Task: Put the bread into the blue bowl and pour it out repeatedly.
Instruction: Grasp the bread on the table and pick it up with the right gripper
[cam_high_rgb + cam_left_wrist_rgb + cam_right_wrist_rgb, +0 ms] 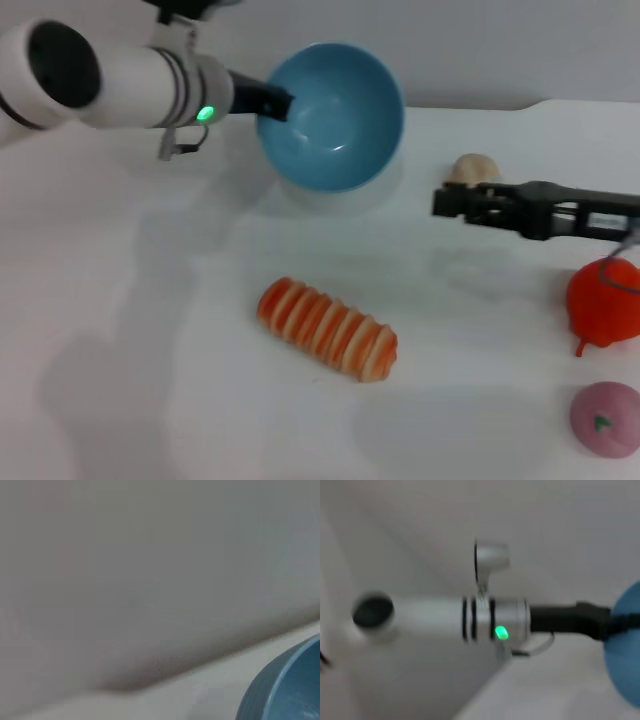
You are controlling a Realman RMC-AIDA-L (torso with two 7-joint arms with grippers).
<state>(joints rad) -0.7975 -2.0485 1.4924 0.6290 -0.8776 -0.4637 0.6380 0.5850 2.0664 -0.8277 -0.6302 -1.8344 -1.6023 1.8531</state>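
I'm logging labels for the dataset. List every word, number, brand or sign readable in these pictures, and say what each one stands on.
No readable text in any view.
Pink ball: a small green mark, a shape and not a letter or number as far as can be told.
Left arm: a lit green indicator light, no label.
Blue bowl, bread, orange toy, right gripper: no markings visible.

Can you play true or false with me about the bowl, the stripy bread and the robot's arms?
1. The bread is inside the blue bowl. False: it lies on the table.
2. The left gripper holds the bowl's rim, tipped up. True.
3. The bowl is empty. True.
4. The right gripper is holding the bread. False: it hangs apart from it, near a small beige ball.
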